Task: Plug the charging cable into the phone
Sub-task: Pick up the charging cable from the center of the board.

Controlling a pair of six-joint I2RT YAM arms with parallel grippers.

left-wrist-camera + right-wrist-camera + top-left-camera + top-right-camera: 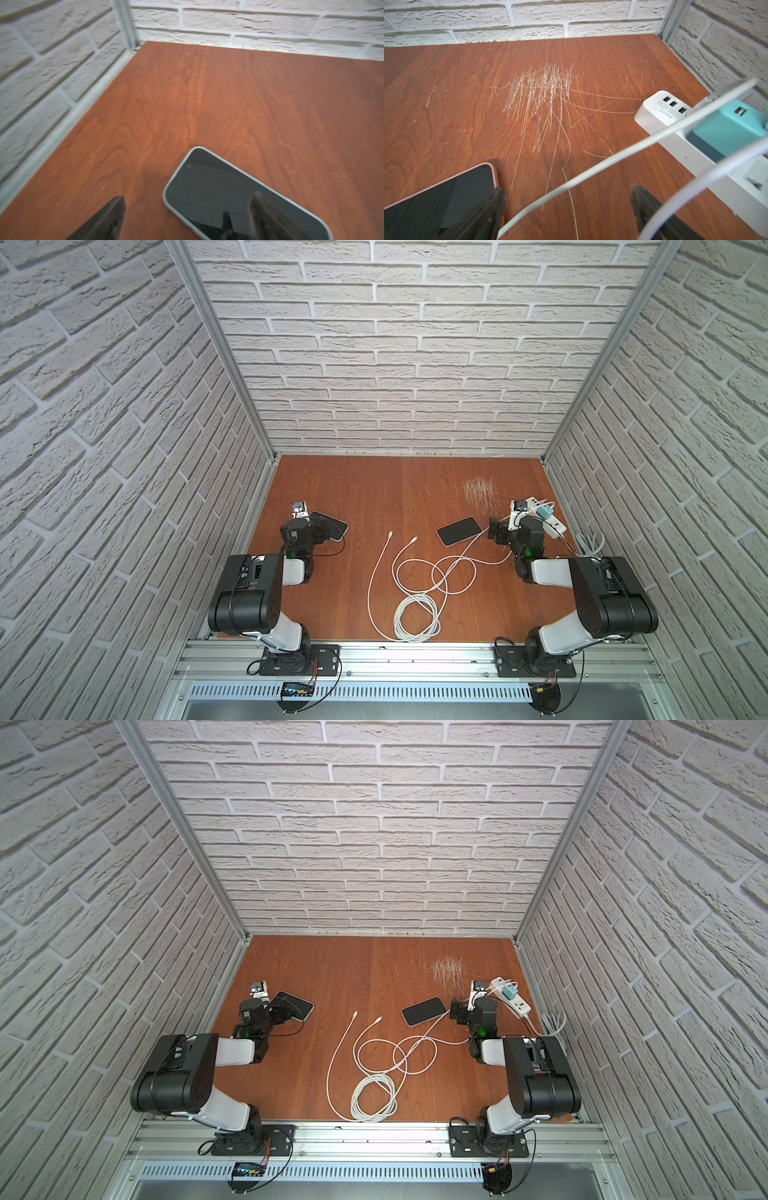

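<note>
Both claws stand with jaws apart and hold nothing: the left gripper (187,199) is poised over the pale-cased phone (239,197) near the left edge of the table (374,489), and the right gripper (568,190) sits just beside the pink-cased phone (459,531), with the power strip (555,526) at the right edge. The two free charging-cable plugs (390,534) lie mid-table between the arms, tips toward the far edge, apart from both phones. The pink-cased phone's long axis runs diagonally, one short end toward the right claw, so that arm is judged nearer; which end carries the port cannot be told
</note>
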